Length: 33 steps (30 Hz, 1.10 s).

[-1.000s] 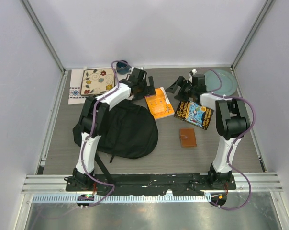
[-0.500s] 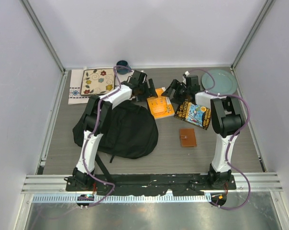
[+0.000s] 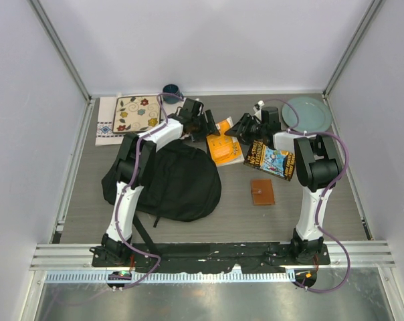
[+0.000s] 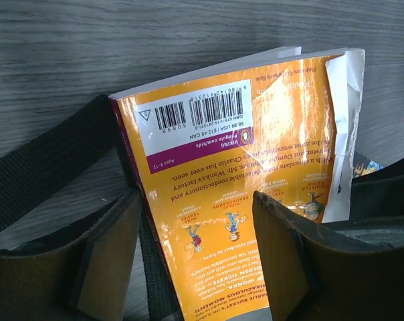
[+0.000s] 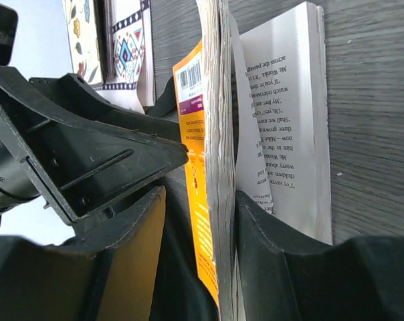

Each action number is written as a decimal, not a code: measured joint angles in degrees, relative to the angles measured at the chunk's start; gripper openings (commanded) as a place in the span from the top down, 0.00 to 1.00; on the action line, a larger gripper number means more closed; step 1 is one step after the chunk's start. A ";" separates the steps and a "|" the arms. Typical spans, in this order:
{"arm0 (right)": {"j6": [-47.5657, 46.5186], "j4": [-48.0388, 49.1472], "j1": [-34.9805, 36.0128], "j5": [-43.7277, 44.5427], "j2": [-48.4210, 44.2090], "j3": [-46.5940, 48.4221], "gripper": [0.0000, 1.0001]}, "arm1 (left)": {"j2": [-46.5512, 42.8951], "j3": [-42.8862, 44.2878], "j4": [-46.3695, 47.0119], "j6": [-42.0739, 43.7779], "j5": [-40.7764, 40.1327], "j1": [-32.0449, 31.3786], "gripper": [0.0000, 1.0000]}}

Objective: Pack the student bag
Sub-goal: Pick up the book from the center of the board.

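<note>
Two-handed, with left hand [image 4: 196,207] and right hand [image 5: 202,197] both released, pinch orange book [image 3: 222,144] squarely before lifting toward student bag [image 3: 172,182].

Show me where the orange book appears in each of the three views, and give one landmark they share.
Top external: the orange book is just above centre, between the two arms' ends.
Left wrist: the book fills the middle, back cover toward the camera.
Right wrist: the book is seen edge-on at centre, orange cover on its left.
Shared landmark: the grey wood-grain table beneath it.
</note>
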 measured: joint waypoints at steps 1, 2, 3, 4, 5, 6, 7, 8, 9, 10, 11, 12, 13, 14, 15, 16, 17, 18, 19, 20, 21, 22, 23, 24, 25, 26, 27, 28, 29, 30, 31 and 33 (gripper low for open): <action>0.04 0.04 0.02 -0.22 0.00 0.09 0.63 | 0.00 0.00 0.02 -0.07 0.07 0.00 0.31; -0.09 -0.09 0.02 -0.11 0.00 0.15 0.76 | 0.00 0.00 0.04 -0.09 0.11 0.00 0.32; -0.33 -0.48 0.02 0.15 0.02 0.24 0.83 | 0.00 0.00 0.07 -0.11 0.20 0.00 0.32; -0.76 -1.01 0.02 0.48 0.04 0.26 0.92 | 0.00 -0.09 0.11 -0.11 0.26 0.00 0.32; -1.03 -1.53 0.02 0.87 0.04 0.26 1.00 | 0.00 -0.15 0.15 -0.13 0.26 0.00 0.32; -1.29 -2.14 0.02 1.57 0.04 0.26 1.00 | 0.00 -0.24 0.24 -0.13 0.33 -0.02 0.31; -1.42 -2.60 0.02 2.19 0.04 0.26 0.99 | -0.02 -0.39 0.46 -0.13 0.39 -0.02 0.30; -1.60 -2.95 0.02 2.60 0.04 0.26 0.99 | -0.13 -0.68 0.79 -0.11 0.39 -0.02 0.28; -1.62 -3.04 0.02 2.75 0.04 0.26 0.99 | -0.39 -0.98 1.03 -0.11 0.39 -0.02 0.27; -1.55 -3.04 0.02 2.80 0.04 0.26 0.99 | -0.72 -1.40 1.01 -0.07 0.42 -0.04 0.24; -1.36 -2.73 0.02 2.73 0.02 0.17 0.99 | -1.25 -1.92 0.96 0.07 0.33 -0.13 0.23; -0.98 -1.86 0.00 2.64 -0.09 -0.15 0.99 | -1.84 -2.38 0.92 0.26 0.20 -0.15 0.21; -0.04 -0.48 -0.11 2.56 -0.31 -0.83 0.99 | -2.84 -3.26 0.83 0.68 -0.04 -0.20 0.14; 0.98 0.92 -0.35 2.36 -0.74 -1.66 0.99 | -3.93 -3.87 0.46 1.16 -0.35 -0.20 0.13; 2.14 2.47 -0.52 2.10 -1.33 -2.62 1.00 | -5.81 -4.90 0.09 1.64 -1.07 -0.20 0.11; 3.41 3.98 -0.74 1.86 -2.14 -3.65 0.99 | -7.43 -5.49 -0.22 2.08 -1.49 -0.17 0.08; 4.76 5.38 -0.94 1.46 -3.08 -4.63 0.99 | -9.66 -6.47 -0.35 2.71 -2.27 -0.17 0.06; 6.03 6.67 -1.20 1.05 -4.07 -5.42 1.00 | -12.35 -7.63 -0.28 3.17 -2.95 -0.13 0.05; 7.02 7.87 -1.49 0.61 -5.11 -5.99 1.00 | -15.13 -8.70 -0.24 3.48 -3.45 -0.09 0.04; 8.48 9.53 -1.84 0.22 -6.67 -6.71 0.99 | -18.49 -10.12 -0.07 3.85 -4.11 0.07 0.04; 9.53 10.75 -1.99 -0.07 -8.15 -7.26 0.99 | -23.08 -12.09 0.50 4.33 -4.63 0.22 0.03; 10.29 11.74 -2.10 -0.35 -9.46 -7.63 0.99 | -25.79 -13.07 0.74 4.48 -4.94 0.52 0.02; 11.23 12.87 -2.27 -0.57 -11.15 -8.09 0.99 | -29.31 -14.53 1.31 4.59 -5.33 0.74 0.01; 12.17 13.94 -2.43 -0.79 -12.92 -8.55 1.00 | -32.70 -16.02 2.03 4.68 -5.66 1.05 0.01; 12.94 15.02 -2.56 -1.16 -14.64 -8.92 0.99 | -35.41 -17.31 2.86 4.72 -5.88 1.18 0.00; 13.99 16.41 -2.62 -1.68 -16.68 -9.35 1.00 | -38.71 -19.19 3.93 4.74 -6.12 1.38 0.00; 15.19 17.86 -2.62 -2.34 -18.38 -9.79 0.99 | -41.70 -21.09 4.96 4.70 -6.32 1.53 0.00; 16.90 20.52 -2.60 -3.23 -20.26 -10.75 1.00 | -43.45 -22.38 5.79 4.66 -6.34 1.66 0.00; 17.51 21.55 -2.58 -3.63 -21.00 -11.19 0.99 | -45.29 -24.24 7.08 4.42 -6.34 1.77 0.00; 19.41 24.20 -2.56 -4.31 -22.38 -12.57 0.99 | -46.84 -26.38 8.61 4.24 -6.08 1.79 0.01; 21.31 26.51 -2.56 -5.05 -23.74 -14.19 1.00 | -48.04 -28.48 9.99 3.93 -5.57 1.77 0.00; 24.85 30.71 -2.51 -6.38 -25.97 -17.64 1.00 | -49.35 -32.48 13.00 2.64 -4.28 1.75 0.00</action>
